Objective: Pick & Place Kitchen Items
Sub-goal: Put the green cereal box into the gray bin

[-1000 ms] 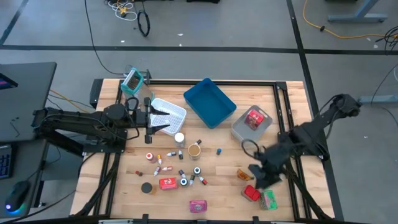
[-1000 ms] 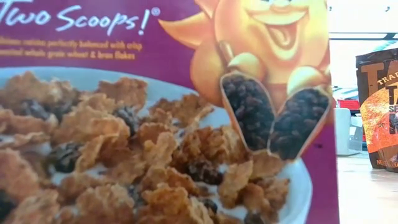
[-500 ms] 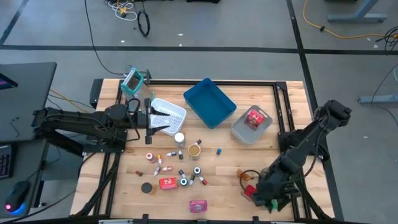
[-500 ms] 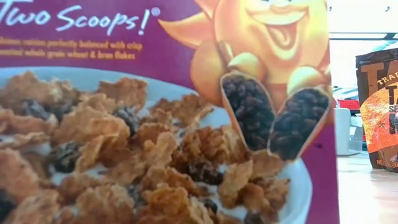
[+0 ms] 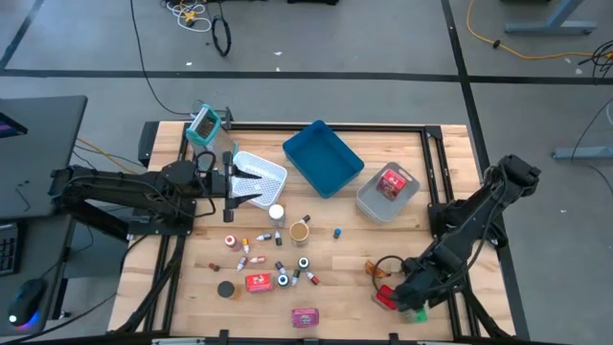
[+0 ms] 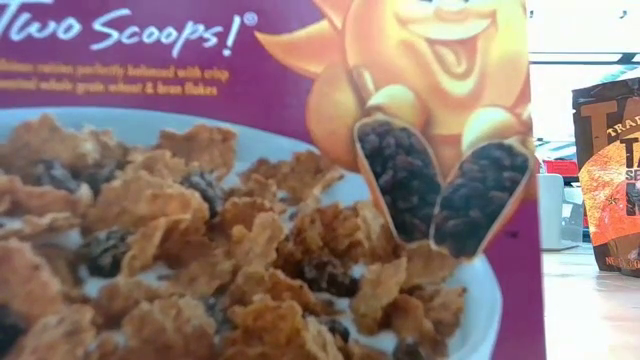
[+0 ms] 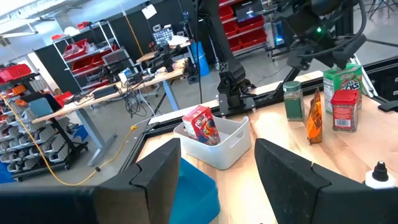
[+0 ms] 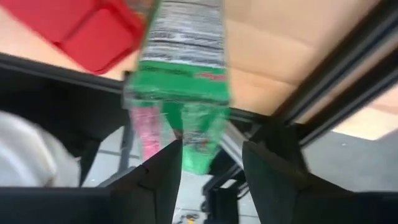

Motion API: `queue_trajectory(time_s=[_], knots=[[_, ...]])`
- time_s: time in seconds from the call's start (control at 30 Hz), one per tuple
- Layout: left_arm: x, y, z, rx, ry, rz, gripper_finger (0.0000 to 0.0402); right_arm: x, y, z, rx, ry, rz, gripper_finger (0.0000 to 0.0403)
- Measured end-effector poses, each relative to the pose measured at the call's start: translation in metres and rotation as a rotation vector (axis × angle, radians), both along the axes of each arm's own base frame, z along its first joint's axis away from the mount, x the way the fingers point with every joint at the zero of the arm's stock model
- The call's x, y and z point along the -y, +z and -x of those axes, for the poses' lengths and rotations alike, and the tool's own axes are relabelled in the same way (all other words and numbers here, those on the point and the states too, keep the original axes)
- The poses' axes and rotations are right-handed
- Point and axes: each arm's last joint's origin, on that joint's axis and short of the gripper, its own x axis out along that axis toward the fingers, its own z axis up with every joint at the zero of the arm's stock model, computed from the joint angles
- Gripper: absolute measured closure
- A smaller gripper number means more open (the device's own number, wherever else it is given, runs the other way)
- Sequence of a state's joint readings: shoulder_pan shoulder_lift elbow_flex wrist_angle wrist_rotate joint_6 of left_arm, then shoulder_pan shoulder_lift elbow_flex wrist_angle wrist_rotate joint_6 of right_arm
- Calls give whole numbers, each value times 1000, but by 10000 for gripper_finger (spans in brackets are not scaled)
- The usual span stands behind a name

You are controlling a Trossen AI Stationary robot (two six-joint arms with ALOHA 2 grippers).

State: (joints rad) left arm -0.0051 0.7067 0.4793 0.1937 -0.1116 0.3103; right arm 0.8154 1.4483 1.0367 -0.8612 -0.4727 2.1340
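Right gripper (image 5: 410, 299) open, jaws astride green packet (image 8: 186, 93), red tin (image 8: 81, 25) just beside, at table (image 5: 345, 278) corner.

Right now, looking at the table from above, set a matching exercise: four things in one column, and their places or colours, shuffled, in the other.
Things:
1. grey bin
2. mesh basket
3. pink packet
4. green packet

Places or colours:
A. under the right gripper
B. near the table's front edge, alone
C. beside the left gripper
D. holds a red box

Pairs: 1-D, 2-C, 3-B, 4-A
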Motion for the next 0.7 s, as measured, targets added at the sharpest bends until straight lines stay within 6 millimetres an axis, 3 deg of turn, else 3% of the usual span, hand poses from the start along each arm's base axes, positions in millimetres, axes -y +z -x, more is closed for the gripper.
queue_trajectory(time_s=[0.17,0.5,0.7], knots=[[0,0,0,-1,0,0,187,2,-1,0,39,42,16,259],[0,0,0,1,1,26,187,11,-1,-4,68,113,33,387],[0,0,0,1,0,26,187,21,4,-8,116,123,31,398]])
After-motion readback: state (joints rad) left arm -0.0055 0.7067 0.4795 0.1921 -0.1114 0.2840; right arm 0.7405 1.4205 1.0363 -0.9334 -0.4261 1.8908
